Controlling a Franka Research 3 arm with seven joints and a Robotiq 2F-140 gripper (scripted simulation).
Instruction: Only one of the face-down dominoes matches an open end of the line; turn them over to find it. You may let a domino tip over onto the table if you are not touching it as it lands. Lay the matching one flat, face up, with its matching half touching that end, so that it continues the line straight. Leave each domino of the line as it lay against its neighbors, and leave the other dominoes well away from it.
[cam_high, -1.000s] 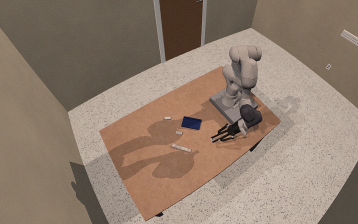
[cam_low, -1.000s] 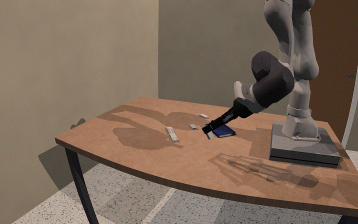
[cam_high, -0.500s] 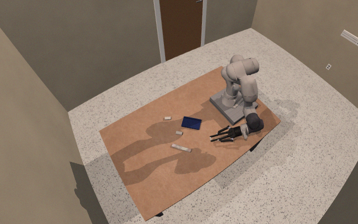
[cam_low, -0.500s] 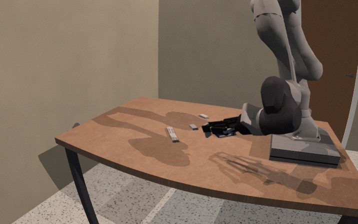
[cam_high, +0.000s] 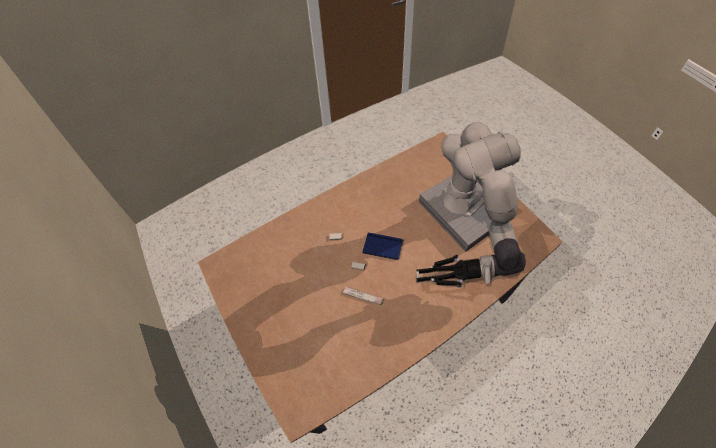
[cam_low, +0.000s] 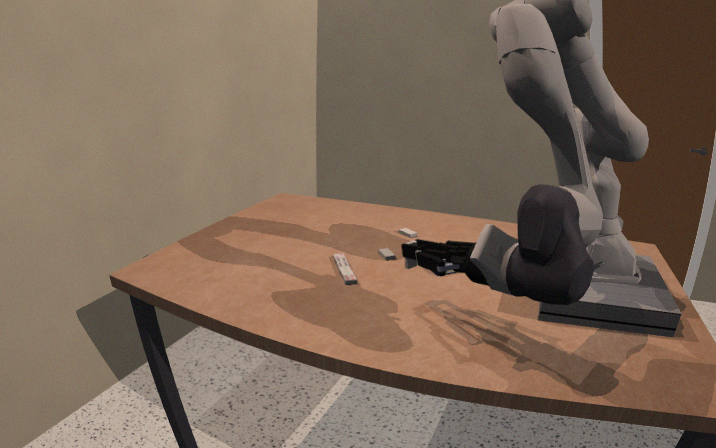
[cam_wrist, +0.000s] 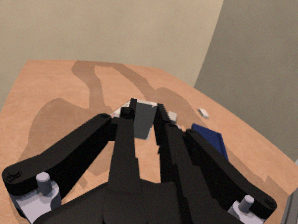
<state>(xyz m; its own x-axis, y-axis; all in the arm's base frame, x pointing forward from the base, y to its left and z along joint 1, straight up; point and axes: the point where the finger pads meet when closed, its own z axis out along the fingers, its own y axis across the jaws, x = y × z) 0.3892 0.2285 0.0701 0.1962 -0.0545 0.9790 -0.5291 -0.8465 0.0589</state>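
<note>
The likeliest trouble is the held domino (cam_high: 418, 275) (cam_low: 410, 262) (cam_wrist: 144, 120) twisting or slipping, since only the tips of the jaws (cam_high: 417, 275) (cam_low: 410, 250) grip it. The hand lies nearly level; lowered much further like this, its knuckles could meet the counter (cam_high: 316, 359) (cam_low: 221, 306) (cam_wrist: 55, 82) first. Let go too high, the piece might bounce or land wrong side up. A sweep left at low height could jog the line (cam_high: 362, 295) (cam_low: 345, 268) (cam_wrist: 121, 108).

The jaws are narrow, shut on that domino, which sits right at their tips, above the counter and right of the line. Its pips can't be read, so whether it matches is unclear.
</note>
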